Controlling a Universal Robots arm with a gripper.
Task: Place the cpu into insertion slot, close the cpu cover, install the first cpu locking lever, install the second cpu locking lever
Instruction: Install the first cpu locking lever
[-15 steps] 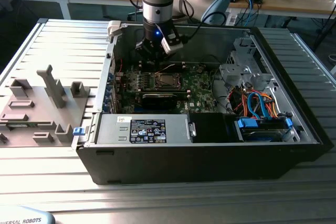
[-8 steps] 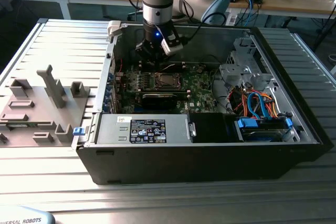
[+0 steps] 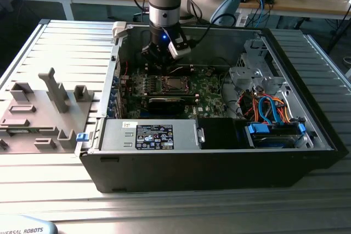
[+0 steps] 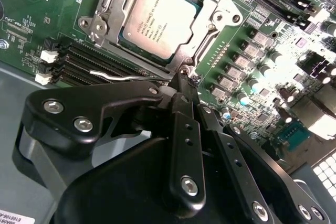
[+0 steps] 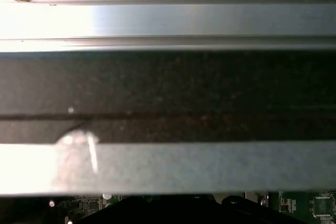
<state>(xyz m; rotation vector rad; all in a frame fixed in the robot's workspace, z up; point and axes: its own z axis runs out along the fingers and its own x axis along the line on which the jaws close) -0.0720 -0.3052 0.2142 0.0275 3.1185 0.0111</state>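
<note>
1. Ribbed aluminium table (image 3: 60,42) carries everything; wooden benches with cables run along the back.
2. On the exterior view's left: grey fixture plate (image 3: 38,113) with upright brackets, just beside the open PC case (image 3: 219,163).
3. Inside the case: power supply (image 3: 148,135) along the front wall, green motherboard (image 3: 208,94) behind it, drive cage with blue and orange cables (image 3: 269,110) on the exterior view's right.
4. Gripper (image 3: 162,58) hangs low over the board's rear, near the insertion slot (image 3: 174,84).
5. In the second wrist view the cpu (image 4: 157,18) lies flat in the insertion slot, silver top up.
6. cpu cover (image 4: 207,22) is down, framing the chip.
7. One thin locking lever (image 4: 113,74) lies along the memory slots (image 4: 84,61). Can't tell whether it's latched.
8. Gripper's black fingers (image 4: 181,90) are pressed together at the tips, just beside the socket corner, nothing between them.
9. First wrist view: grey and dark metal bands of the case wall (image 5: 168,166), with a strip of green board beyond.
</note>
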